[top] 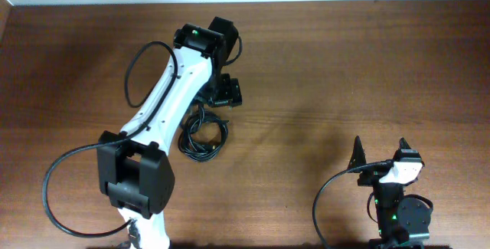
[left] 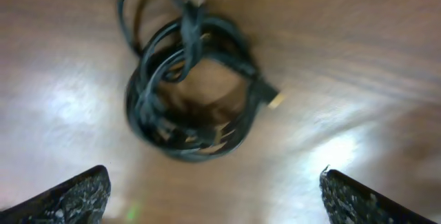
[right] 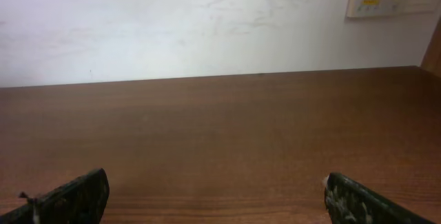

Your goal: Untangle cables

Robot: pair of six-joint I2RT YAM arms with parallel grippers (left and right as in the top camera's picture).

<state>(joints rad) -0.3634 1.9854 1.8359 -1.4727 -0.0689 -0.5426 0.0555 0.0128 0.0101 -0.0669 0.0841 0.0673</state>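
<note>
The cables (top: 203, 135) lie as one bunched black coil on the wooden table, just below the left arm's wrist. In the left wrist view the cables (left: 187, 89) form tangled loops, with a small plug end (left: 272, 100) sticking out on the right. My left gripper (left: 213, 200) hovers over the table just short of the coil. It is open wide, with nothing between its fingers (left: 76, 196). In the overhead view the left arm mostly hides those fingers. My right gripper (top: 380, 154) stands open and empty far to the right, and in its wrist view the right gripper (right: 215, 200) faces bare table.
The white left arm (top: 164, 103) stretches from the front left towards the table's middle, with its own thick black wire (top: 132, 69) looping at its side. The right arm's base (top: 398, 214) sits at the front right. A pale wall (right: 207, 24) rises behind the table's far edge.
</note>
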